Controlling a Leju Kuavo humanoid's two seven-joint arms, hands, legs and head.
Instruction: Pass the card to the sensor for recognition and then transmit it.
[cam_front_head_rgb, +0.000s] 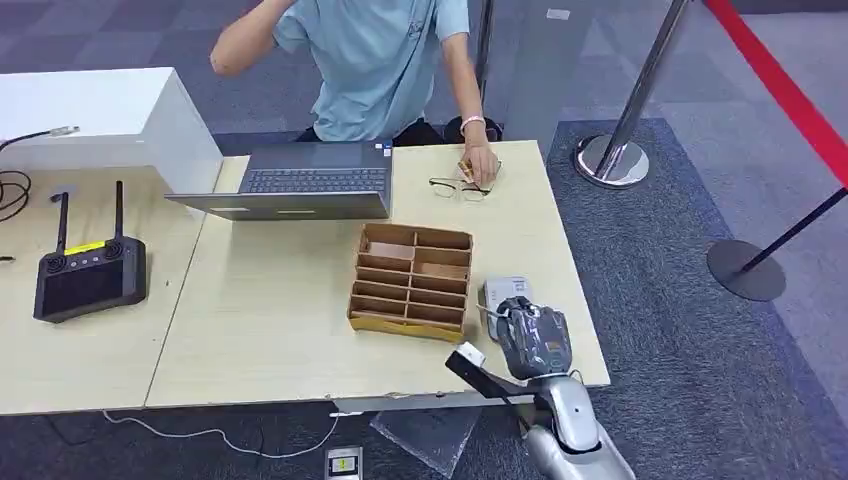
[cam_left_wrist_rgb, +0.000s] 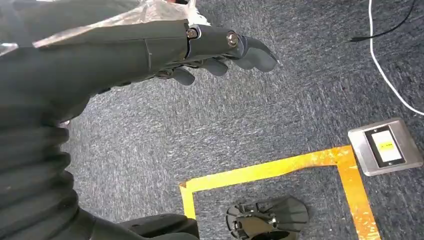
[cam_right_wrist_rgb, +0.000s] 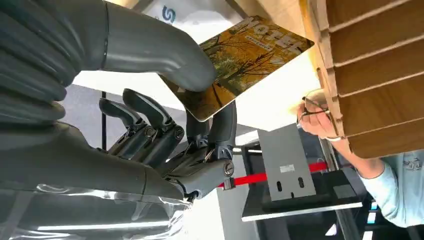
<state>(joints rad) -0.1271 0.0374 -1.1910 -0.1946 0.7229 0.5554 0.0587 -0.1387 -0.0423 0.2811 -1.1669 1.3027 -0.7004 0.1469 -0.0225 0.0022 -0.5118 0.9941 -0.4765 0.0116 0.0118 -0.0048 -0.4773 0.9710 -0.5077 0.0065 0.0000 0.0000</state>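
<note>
My right hand (cam_front_head_rgb: 535, 338) hovers over the near right part of the table, just above a small grey-white sensor unit (cam_front_head_rgb: 503, 293). In the right wrist view, the thumb and dark fingers (cam_right_wrist_rgb: 220, 125) pinch a card (cam_right_wrist_rgb: 245, 60) printed with orange autumn trees and the word HOTEL. The card's free end lies close to the wooden divided box (cam_right_wrist_rgb: 375, 65). That box (cam_front_head_rgb: 412, 280) stands left of the sensor. My left hand (cam_left_wrist_rgb: 215, 47) hangs over the carpet, fingers loosely apart, holding nothing.
A person sits at the far side, one hand (cam_front_head_rgb: 480, 165) on a pair of glasses (cam_front_head_rgb: 458, 188). A laptop (cam_front_head_rgb: 300, 182), a black controller (cam_front_head_rgb: 88, 278) and a white box (cam_front_head_rgb: 100, 115) lie to the left. Stanchions (cam_front_head_rgb: 615, 150) stand on the right.
</note>
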